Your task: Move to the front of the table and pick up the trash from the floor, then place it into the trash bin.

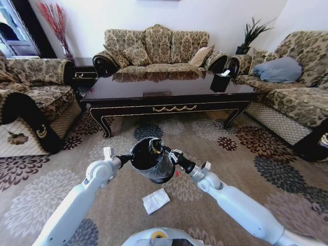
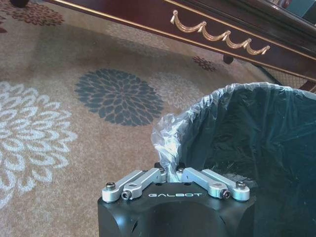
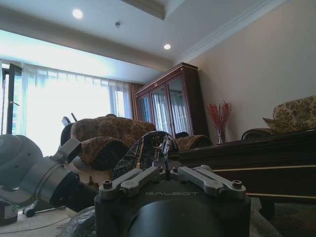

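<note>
The trash bin (image 1: pixel 151 160) sits raised off the carpet (image 1: pixel 241 154) between our two arms, straight ahead at twelve o'clock and short of the bench (image 1: pixel 169 89). Our left end effector (image 2: pixel 171 174) is clamped onto the bin's crinkled liner bag (image 2: pixel 170 136) at the rim. Our right end effector (image 3: pixel 160 160) is closed on a crumpled dark wrapper (image 3: pixel 145 150), held at the opposite side of the bin near three o'clock. A white paper square (image 1: pixel 156 200) lies on the carpet just below the bin, toward six o'clock. On the bench, a black tissue box (image 1: pixel 221 81) stands near the far right end at about one o'clock.
</note>
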{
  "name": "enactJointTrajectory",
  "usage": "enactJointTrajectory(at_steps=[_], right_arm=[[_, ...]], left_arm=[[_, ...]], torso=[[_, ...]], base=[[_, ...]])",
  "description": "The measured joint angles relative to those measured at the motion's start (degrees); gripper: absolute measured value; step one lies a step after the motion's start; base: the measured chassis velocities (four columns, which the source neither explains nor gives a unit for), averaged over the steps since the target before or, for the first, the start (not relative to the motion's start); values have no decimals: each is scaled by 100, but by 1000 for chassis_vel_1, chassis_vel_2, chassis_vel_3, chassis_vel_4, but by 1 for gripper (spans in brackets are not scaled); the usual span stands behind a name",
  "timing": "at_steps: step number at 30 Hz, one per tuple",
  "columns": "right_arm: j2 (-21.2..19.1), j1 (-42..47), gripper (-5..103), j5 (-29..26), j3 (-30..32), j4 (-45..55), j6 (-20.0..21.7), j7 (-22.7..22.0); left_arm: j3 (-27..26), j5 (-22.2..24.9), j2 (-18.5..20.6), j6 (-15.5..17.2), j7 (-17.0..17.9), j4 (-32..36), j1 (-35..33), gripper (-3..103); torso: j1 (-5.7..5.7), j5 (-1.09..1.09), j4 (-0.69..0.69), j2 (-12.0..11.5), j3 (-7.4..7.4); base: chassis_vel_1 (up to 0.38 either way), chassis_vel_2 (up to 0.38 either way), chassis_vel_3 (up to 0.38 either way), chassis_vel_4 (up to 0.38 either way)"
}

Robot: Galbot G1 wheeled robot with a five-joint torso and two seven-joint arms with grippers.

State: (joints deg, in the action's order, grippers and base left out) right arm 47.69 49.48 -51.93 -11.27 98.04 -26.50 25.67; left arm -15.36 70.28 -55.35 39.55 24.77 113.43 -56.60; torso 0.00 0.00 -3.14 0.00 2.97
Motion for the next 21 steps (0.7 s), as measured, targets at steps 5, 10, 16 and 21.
enactJointTrajectory(at_steps=[5, 10, 16, 21], right_arm=[[5, -4, 2, -21, -71, -50, -3, -56], [-31, 41, 20, -77, -26, -39, 0, 17], [-98, 307, 41, -198, 248, 128, 7, 373], [-111, 459, 63, -502, 592, 302, 83, 180]], left_arm=[[-18, -2, -51, -4, 6, -17, 0, 2], [-82, 0, -49, -4, 10, 16, -66, 2], [-373, -7, 9, -2, 23, 62, -301, 2], [-817, 140, 68, 99, 243, 147, -470, 2]], torso=[[0, -1, 0, 0, 0], [0, -1, 0, 0, 0], [0, -1, 0, 0, 0], [0, -1, 0, 0, 0]], base=[[0, 0, 0, 0], [0, 0, 0, 0], [0, 0, 0, 0], [0, 0, 0, 0]])
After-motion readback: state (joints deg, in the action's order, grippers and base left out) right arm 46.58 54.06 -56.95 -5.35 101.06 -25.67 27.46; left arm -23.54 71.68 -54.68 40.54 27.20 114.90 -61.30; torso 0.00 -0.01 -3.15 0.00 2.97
